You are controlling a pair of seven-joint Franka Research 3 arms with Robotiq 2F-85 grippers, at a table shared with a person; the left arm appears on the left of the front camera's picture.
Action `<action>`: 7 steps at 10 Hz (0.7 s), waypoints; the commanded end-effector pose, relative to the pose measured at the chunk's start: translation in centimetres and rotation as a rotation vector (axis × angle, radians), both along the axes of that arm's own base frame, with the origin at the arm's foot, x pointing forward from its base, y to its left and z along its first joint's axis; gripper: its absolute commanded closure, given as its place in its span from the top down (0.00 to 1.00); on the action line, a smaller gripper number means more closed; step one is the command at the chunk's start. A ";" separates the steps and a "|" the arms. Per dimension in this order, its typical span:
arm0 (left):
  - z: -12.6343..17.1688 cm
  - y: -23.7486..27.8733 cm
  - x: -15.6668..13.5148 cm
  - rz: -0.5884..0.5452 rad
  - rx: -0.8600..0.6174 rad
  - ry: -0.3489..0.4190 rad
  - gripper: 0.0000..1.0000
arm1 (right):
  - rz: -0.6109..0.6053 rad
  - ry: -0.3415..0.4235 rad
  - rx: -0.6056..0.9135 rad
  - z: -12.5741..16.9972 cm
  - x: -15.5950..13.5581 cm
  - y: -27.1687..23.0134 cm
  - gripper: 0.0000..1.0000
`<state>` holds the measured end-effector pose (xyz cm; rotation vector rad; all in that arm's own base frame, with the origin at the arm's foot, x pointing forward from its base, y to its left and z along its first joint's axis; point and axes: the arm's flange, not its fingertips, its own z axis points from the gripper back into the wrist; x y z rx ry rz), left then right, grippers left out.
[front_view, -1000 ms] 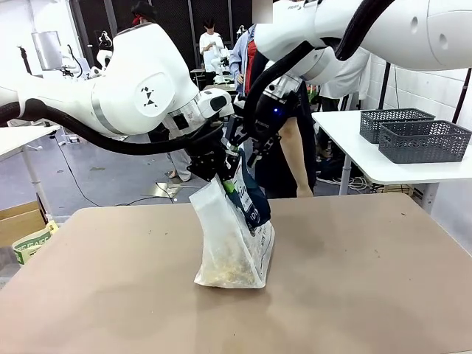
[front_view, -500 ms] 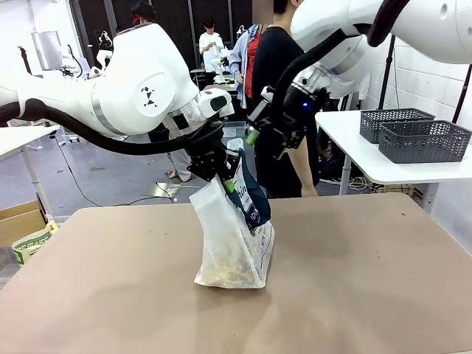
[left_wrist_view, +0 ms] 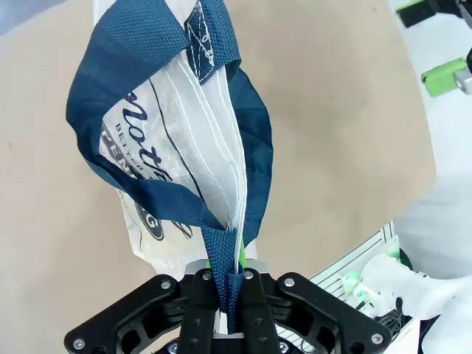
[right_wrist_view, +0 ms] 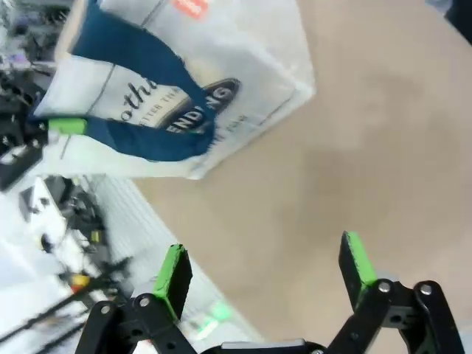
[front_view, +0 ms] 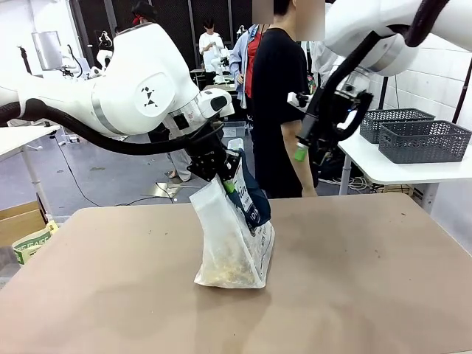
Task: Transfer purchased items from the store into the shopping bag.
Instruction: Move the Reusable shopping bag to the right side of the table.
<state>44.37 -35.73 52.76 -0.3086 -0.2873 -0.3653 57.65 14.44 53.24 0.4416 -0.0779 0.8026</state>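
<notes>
Front view has the shopping bag [front_view: 234,240] standing mid-frame on the table [front_view: 369,280], yellowish stuff visible at its bottom. Left gripper [left_wrist_view: 221,284] is clamped on the navy handle [left_wrist_view: 225,273], holding the mouth up. Right gripper [front_view: 313,140], upper right of frame, has its jaws wide apart and empty. I'd say keep that handle taut and high so the next item drops straight in.

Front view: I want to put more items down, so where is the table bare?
The table is bare right of the shopping bag to its right edge, and left of the bag to the left edge. Crowded spot: above the bag, where the left gripper pinches its handle.
</notes>
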 end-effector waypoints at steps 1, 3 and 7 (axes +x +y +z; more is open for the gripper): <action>0.2 0.2 -0.1 0.001 -0.005 -0.002 0.00 | 0.126 -0.283 0.063 -1.7 -2.9 -2.2 1.00; 0.2 0.2 -0.1 0.001 -0.005 -0.002 0.00 | 0.199 -0.465 0.119 -2.0 -4.2 -3.1 1.00; 0.2 0.2 -0.1 0.001 -0.005 -0.002 0.00 | 0.319 -0.545 0.283 -2.8 -3.8 -3.9 1.00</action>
